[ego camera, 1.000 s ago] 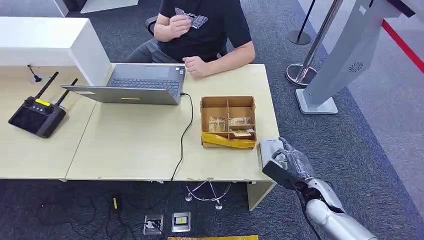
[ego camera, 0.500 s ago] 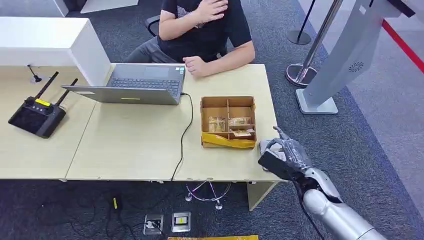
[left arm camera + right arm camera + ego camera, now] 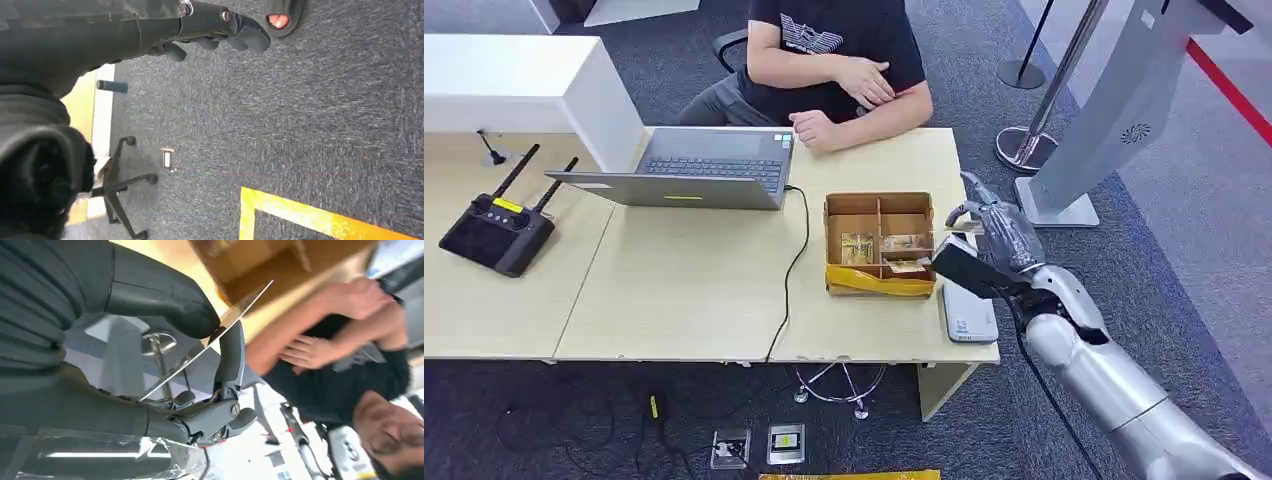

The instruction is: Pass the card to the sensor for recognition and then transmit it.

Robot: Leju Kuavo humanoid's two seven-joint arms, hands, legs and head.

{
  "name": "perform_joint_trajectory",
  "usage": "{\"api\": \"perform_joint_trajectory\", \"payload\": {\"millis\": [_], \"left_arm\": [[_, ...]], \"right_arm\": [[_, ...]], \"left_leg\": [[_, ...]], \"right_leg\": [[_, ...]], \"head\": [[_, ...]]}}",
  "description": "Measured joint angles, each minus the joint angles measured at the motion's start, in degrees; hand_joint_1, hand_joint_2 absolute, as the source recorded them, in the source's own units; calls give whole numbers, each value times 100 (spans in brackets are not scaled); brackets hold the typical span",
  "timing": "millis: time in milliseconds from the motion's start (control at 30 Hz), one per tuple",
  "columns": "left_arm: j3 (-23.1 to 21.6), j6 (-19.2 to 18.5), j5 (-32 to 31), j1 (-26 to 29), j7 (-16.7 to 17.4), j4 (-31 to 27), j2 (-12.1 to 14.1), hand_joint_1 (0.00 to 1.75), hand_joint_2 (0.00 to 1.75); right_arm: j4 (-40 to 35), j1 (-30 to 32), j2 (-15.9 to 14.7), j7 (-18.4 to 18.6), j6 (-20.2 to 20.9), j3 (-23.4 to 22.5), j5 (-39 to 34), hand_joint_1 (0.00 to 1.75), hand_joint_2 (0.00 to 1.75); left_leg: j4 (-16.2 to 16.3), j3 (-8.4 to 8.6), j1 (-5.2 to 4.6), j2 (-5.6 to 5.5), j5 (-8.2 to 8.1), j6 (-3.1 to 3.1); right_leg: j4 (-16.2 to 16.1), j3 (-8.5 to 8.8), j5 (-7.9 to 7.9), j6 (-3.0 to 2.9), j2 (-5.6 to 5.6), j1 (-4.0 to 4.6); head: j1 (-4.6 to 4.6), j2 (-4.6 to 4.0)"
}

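My right hand is raised over the table's right end, just right of the cardboard box. In the right wrist view a thin glossy card is pinched between the thick thumb and a dark finger, seen edge-on. The flat grey-white sensor lies on the table's front right corner, below and nearer than the hand. My left hand hangs over the carpet with loosely bent fingers and nothing in it.
A person sits across the table with arms folded on its far edge. An open laptop with a black cable and a black controller lie to the left. A silver kiosk and a stanchion base stand to the right.
My right hand rose from over the sensor at the front edge and moved away to beside the box, uncovering the sensor. The person's raised hand dropped onto the other forearm.
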Motion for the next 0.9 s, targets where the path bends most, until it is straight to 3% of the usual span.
{"api": "perform_joint_trajectory", "payload": {"millis": [400,900], "left_arm": [[-7,0,-98,-5,-83,2,-20,0,0],[-7,-2,-35,-2,-98,2,9,0,0]], "right_arm": [[1443,-1101,1126,-414,-304,39,284,175,175],[2772,-1461,1838,-763,-494,92,367,175,175]], "left_leg": [[-1,-1,1,-3,1,-1],[-1,1,2,-3,1,-1]], "right_leg": [[1,1,0,0,-5,1],[0,0,0,0,-6,4]], "head": [[0,0],[2,0]]}}
